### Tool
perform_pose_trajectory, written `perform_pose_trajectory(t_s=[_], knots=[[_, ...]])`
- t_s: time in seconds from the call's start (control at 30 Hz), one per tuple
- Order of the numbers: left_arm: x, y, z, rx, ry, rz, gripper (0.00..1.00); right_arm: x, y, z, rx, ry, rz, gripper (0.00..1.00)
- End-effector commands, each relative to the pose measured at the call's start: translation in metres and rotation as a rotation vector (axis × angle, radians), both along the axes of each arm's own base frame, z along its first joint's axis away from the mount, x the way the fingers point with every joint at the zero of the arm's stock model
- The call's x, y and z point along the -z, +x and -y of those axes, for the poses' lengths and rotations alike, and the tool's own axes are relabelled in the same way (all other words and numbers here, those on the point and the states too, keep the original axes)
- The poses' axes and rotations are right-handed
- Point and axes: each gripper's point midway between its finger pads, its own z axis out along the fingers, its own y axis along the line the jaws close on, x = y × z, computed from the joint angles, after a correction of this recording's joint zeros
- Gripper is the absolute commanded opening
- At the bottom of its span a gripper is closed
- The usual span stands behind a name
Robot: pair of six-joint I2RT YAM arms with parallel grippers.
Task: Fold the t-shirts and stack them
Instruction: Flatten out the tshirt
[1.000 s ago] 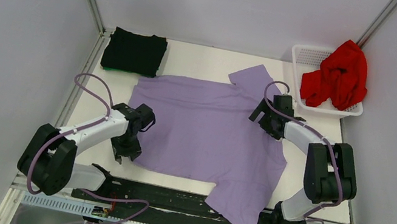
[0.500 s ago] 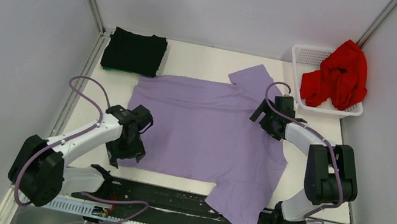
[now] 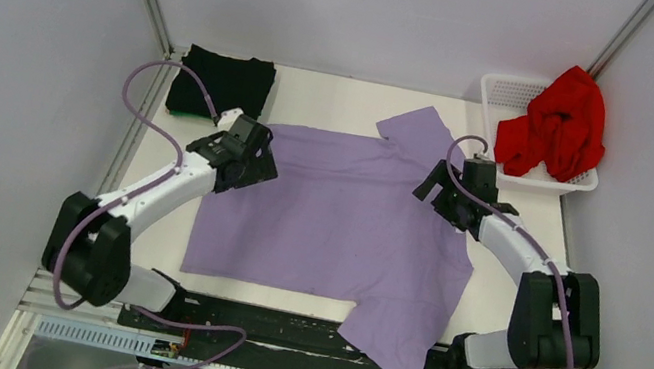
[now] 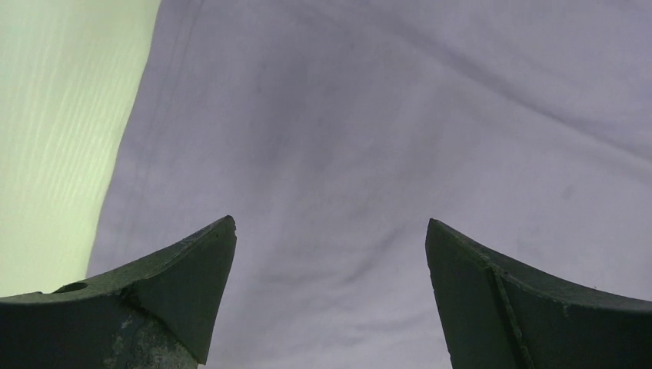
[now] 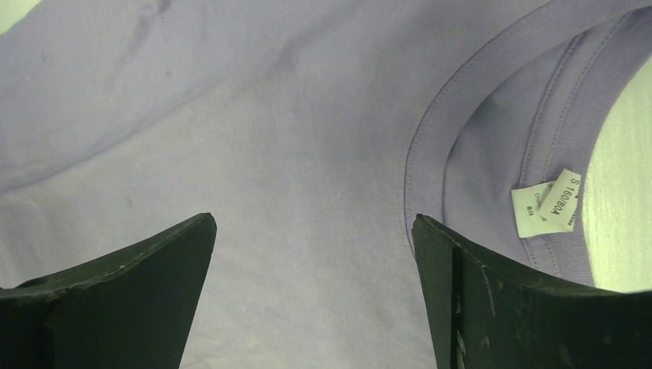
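Observation:
The lavender t-shirt (image 3: 336,227) lies spread flat across the table's middle, one sleeve hanging over the near edge. My left gripper (image 3: 257,164) is open and empty over the shirt's far-left part; its wrist view shows purple cloth (image 4: 369,131) between the spread fingers (image 4: 177,284). My right gripper (image 3: 435,192) is open and empty over the shirt's right side near the collar (image 5: 492,131) with its white label (image 5: 547,203). A folded black t-shirt (image 3: 222,85) lies at the far left. A red t-shirt (image 3: 557,124) is bunched in the basket.
A white lattice basket (image 3: 504,92) stands at the far right corner. Grey walls close in the table on three sides. Bare white table (image 3: 339,95) shows beyond the purple shirt and along its left side.
My left gripper has swung from the shirt's near-left corner to its far-left part. The near-left hem now lies flatter. My right gripper has barely moved.

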Motion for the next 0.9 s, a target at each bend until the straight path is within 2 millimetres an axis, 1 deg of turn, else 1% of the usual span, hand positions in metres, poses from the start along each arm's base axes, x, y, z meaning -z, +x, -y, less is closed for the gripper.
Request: perform_pose_trajectory(t_s=[0.0, 0.03, 0.07, 0.1, 0.13, 0.17, 0.2, 0.3, 0.33, 0.37, 0.4, 0.43, 0.47, 0.5, 0.53, 0.57, 0.6, 0.63, 0.67, 0.7, 0.73, 0.77, 0.8, 0.83, 0.87], knots=[[0.009, 0.070, 0.005, 0.010, -0.009, 0.118, 1.00, -0.010, 0.012, -0.008, -0.060, 0.015, 0.029, 1.00], [0.026, 0.076, 0.006, 0.014, -0.002, 0.077, 1.00, -0.008, 0.016, -0.009, -0.053, 0.018, 0.021, 1.00], [0.025, 0.087, 0.009, 0.016, -0.005, 0.095, 1.00, -0.004, 0.018, -0.008, -0.042, 0.019, 0.009, 1.00], [0.041, 0.091, 0.009, 0.015, 0.014, 0.068, 1.00, -0.003, 0.021, -0.008, -0.034, 0.020, 0.003, 1.00], [0.040, 0.100, 0.010, 0.014, 0.017, 0.080, 1.00, 0.002, 0.023, -0.009, -0.030, 0.020, -0.009, 1.00], [0.055, 0.103, 0.007, 0.005, 0.035, 0.047, 1.00, 0.006, 0.025, -0.008, -0.025, 0.017, -0.021, 1.00], [0.064, 0.109, 0.005, 0.000, 0.044, 0.026, 1.00, 0.009, 0.027, -0.008, -0.019, 0.014, -0.030, 1.00], [0.082, 0.118, 0.001, -0.011, 0.033, -0.010, 1.00, 0.025, 0.034, 0.000, 0.018, -0.014, -0.068, 1.00], [0.092, 0.122, -0.004, -0.024, 0.028, -0.029, 1.00, 0.030, 0.036, 0.001, 0.026, -0.017, -0.083, 1.00], [0.097, 0.123, -0.003, -0.021, 0.011, -0.042, 1.00, 0.034, 0.039, 0.004, 0.033, -0.018, -0.095, 1.00], [0.105, 0.127, -0.009, -0.035, 0.005, -0.060, 1.00, 0.040, 0.042, 0.006, 0.043, -0.020, -0.107, 1.00], [0.109, 0.129, -0.008, -0.032, -0.012, -0.070, 1.00, 0.044, 0.045, 0.009, 0.055, -0.022, -0.119, 1.00], [0.112, 0.134, -0.011, -0.037, -0.019, -0.077, 1.00, 0.049, 0.048, 0.011, 0.064, -0.019, -0.131, 1.00], [0.109, 0.141, -0.009, -0.028, -0.030, -0.069, 1.00, 0.052, 0.052, 0.013, 0.071, -0.016, -0.137, 1.00], [0.113, 0.143, -0.011, -0.031, -0.028, -0.077, 1.00, 0.054, 0.057, 0.015, 0.081, -0.016, -0.140, 1.00], [0.109, 0.149, -0.011, -0.028, -0.026, -0.068, 1.00, 0.056, 0.063, 0.018, 0.087, -0.019, -0.141, 1.00], [0.112, 0.150, -0.013, -0.031, -0.020, -0.077, 1.00, 0.056, 0.071, 0.021, 0.091, -0.021, -0.135, 1.00], [0.107, 0.158, -0.013, -0.029, -0.018, -0.063, 1.00, 0.058, 0.078, 0.023, 0.095, -0.025, -0.134, 1.00], [0.113, 0.159, -0.016, -0.036, -0.009, -0.084, 1.00, 0.062, 0.085, 0.027, 0.101, -0.026, -0.136, 1.00], [0.110, 0.165, -0.016, -0.034, -0.008, -0.080, 1.00, 0.058, 0.094, 0.028, 0.103, -0.025, -0.121, 1.00], [0.115, 0.167, -0.018, -0.040, -0.004, -0.093, 1.00, 0.058, 0.101, 0.029, 0.106, -0.024, -0.116, 1.00], [0.110, 0.174, -0.018, -0.040, -0.003, -0.082, 1.00, 0.055, 0.110, 0.030, 0.109, -0.018, -0.105, 1.00], [0.115, 0.176, -0.019, -0.043, 0.004, -0.087, 1.00, 0.052, 0.115, 0.030, 0.107, -0.010, -0.097, 1.00], [0.110, 0.185, -0.019, -0.041, 0.006, -0.067, 1.00, 0.048, 0.121, 0.030, 0.103, -0.005, -0.084, 1.00], [0.113, 0.187, -0.020, -0.043, 0.015, -0.069, 1.00, 0.043, 0.127, 0.029, 0.100, -0.003, -0.069, 1.00]])
